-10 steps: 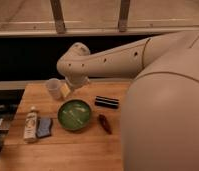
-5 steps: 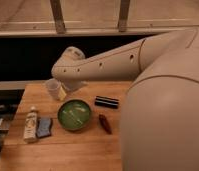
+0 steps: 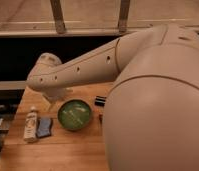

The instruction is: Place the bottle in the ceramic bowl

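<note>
- the gripper (image 3: pixel 55 96) hangs high over the far part of the table (image 3: pixel 58 155) at the end of the long pale arm. its jaws stand wide with nothing between them.
- the bottle (image 3: pixel 30 124) lies on its side on the wood, nearer the camera than the jaws and off toward the table's edge, well apart from them. it is not yet in the ceramic bowl (image 3: pixel 74 114).
- the blue sponge (image 3: pixel 44 126) lies just beside the bottle, on the side toward the bowl. a jaw coming down there would likely pinch the sponge along with it, or shove the bottle away.
- the bottle is round and lying flat. jaws closing off its middle would probably make it roll or squirt out toward the table edge.
- the bowl sits nearer the camera than the jaws, on the other side of them from the bottle. a low carry across could clip its rim and slide it toward the dark bar (image 3: pixel 99 101) beyond it.
- the bottle looks about as long as the bowl is wide, so a release off centre may leave it propped on the rim.
</note>
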### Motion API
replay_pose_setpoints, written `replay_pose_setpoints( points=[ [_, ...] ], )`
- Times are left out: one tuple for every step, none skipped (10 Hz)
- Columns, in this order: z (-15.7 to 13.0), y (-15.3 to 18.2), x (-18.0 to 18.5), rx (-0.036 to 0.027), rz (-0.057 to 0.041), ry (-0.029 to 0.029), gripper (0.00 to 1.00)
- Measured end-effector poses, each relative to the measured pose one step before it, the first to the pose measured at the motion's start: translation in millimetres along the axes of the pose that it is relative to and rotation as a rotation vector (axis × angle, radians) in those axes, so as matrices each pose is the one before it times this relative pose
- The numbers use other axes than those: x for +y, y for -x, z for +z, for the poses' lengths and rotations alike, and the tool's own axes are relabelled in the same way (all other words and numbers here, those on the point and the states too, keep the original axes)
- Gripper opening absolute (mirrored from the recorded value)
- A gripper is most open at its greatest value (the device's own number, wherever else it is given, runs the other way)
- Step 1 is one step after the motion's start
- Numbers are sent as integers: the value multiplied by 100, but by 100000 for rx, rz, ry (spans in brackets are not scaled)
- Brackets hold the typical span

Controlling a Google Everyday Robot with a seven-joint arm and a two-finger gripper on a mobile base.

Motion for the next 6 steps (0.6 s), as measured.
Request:
replay_pose_setpoints(
  points=[
    [298, 324, 746, -840, 1982, 1062, 80],
    [278, 356, 1550, -4630, 7970, 321, 80],
    [114, 35, 1183, -3060, 6120, 354, 80],
    [222, -138, 970, -2789, 6729, 444, 80],
    [168, -323, 879, -2713, 7377, 984, 80],
    [124, -254, 239, -1469, 4697, 502, 80]
  ],
)
